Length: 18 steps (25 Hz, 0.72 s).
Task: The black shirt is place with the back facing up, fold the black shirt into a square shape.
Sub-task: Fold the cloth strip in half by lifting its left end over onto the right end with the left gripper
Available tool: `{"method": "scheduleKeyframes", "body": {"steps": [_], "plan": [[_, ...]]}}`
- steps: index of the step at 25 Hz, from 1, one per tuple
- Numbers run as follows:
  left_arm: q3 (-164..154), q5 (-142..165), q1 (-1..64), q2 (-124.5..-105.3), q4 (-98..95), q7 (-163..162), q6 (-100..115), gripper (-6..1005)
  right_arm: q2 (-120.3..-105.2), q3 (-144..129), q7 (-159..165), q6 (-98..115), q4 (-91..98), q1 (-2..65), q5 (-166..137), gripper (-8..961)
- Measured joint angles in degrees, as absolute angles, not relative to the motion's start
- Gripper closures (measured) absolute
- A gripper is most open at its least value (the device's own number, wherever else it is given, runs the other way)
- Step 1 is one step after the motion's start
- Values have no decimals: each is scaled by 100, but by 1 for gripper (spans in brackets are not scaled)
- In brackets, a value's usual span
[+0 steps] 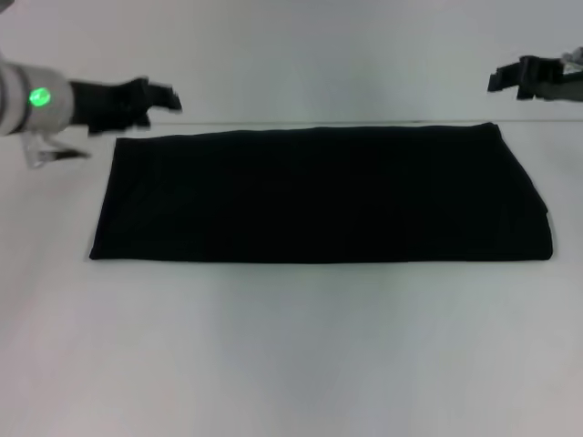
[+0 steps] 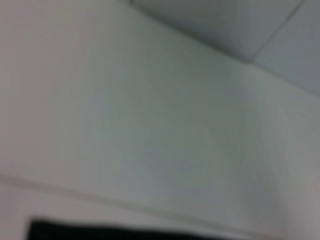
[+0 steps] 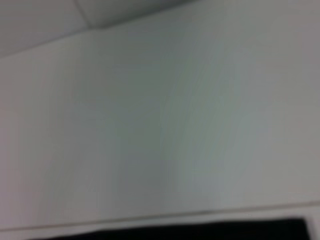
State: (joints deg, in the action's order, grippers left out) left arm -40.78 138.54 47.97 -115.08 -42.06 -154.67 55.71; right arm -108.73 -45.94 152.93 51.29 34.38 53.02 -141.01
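Your black shirt [image 1: 321,194] lies flat on the pale, smooth worktop [image 1: 291,355], folded into a long matte rectangle reaching its far edge. Past the far corners hover the left pincer [image 1: 164,98] and right pincer [image 1: 499,79], touching nothing; whether either is apart you cannot tell.

right gripper [image 1: 496,80] cut off by edge; jaws indistinct.

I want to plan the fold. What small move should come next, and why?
Probably bring the left hand down onto the near left corner of the black shirt. The shirt lies as a long flat rectangle, not yet square, and both hands, including the right hand, hover off it.
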Motion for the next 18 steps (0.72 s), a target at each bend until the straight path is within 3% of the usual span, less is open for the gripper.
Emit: {"method": "scheduleKeyframes", "body": {"steps": [3, 6, 8, 14, 18], "plan": [[-3337, 13620, 4655, -11241, -3931, -15414, 6727, 545, -10780, -4082, 15300, 6004, 3636, 5218, -14094, 440], [-2355, 13566, 4370, -11156, -3752, -15147, 7581, 488, -10620, -3808, 15278, 6540, 3683, 5158, -14091, 438], [-1888, 13559, 4140, -11154, -3741, -15023, 7944, 454, -10529, -3712, 15282, 6775, 3692, 5123, -14080, 436], [-1538, 13557, 3604, -11227, -3685, -14990, 8225, 404, -10363, -3378, 15312, 7128, 3725, 5034, -13844, 217], [-1455, 13559, 3422, -11304, -3603, -14978, 8176, 388, -10335, -3363, 15305, 7164, 3728, 5017, -13732, 97]]}}
